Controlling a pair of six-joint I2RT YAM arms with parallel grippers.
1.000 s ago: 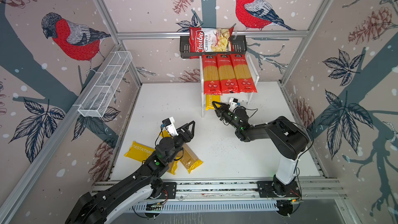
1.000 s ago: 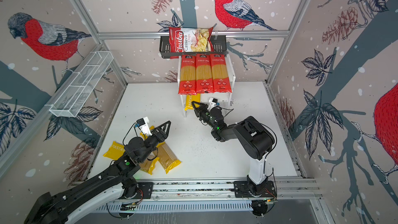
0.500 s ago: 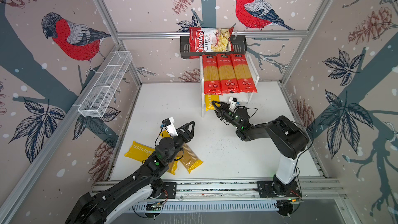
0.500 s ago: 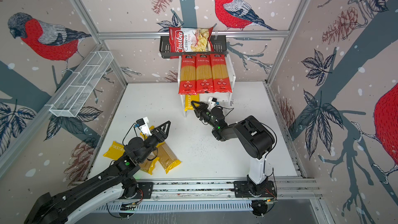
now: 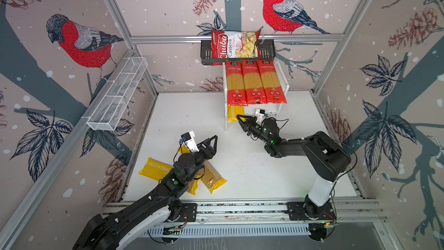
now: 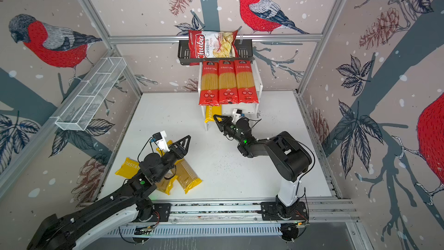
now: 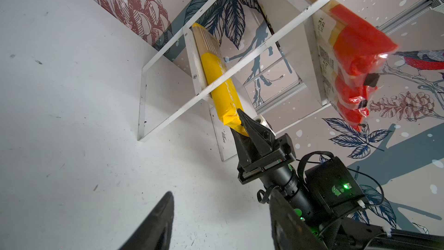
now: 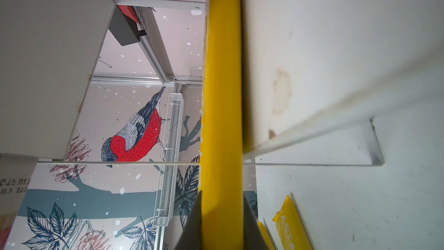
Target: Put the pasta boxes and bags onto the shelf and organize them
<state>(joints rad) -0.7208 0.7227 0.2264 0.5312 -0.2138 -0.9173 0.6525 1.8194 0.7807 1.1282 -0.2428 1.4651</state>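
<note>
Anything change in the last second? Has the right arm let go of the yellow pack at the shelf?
No visible change. The right gripper is still shut on the near end of the yellow pack on the shelf, lower board. The left gripper still hovers open over the loose yellow packs; the red packs stay on top.

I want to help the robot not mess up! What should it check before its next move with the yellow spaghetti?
1. Right gripper closed on the end of the yellow pack: ok.
2. Yellow pack lying on the lower board of the shelf: ok, though its near end sticks out in front.
3. Pack pushed all the way back: cannot tell.
4. Three red packs side by side on the top board: ok.
5. Left gripper open and holding nothing: ok.
6. Three yellow packs on the table not yet shelved: not ok.
</note>
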